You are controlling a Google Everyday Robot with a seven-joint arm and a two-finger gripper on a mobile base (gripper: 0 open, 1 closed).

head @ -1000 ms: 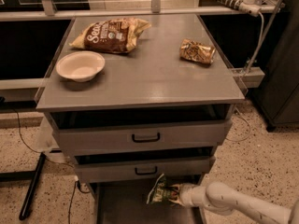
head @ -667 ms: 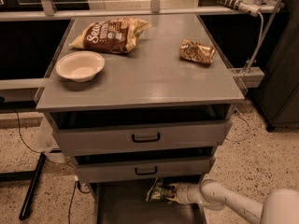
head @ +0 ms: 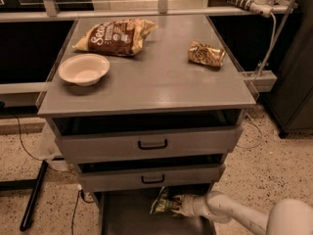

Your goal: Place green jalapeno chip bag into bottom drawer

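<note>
Camera view has the green jalapeno chip bag (head: 163,205) down low over the open bottom drawer (head: 124,220), tucked just under the front of the middle drawer (head: 151,178). Compared with a second ago it's come down a bit and shifted slightly left over the tray, and it looks more crumpled now. I can't say for sure whether it's resting on the tray floor yet. The gripper (head: 180,205) is right against the bag's right edge, with the white arm (head: 230,213) reaching in from the lower right. I honestly can't tell if it's clamped on the bag or has let go. My read is that the bag is basically inside the drawer, so at most the release and backing out are left. Up top, the bowl (head: 84,68), the big brown bag (head: 117,35) and the little gold bag (head: 206,53) haven't budged.
</note>
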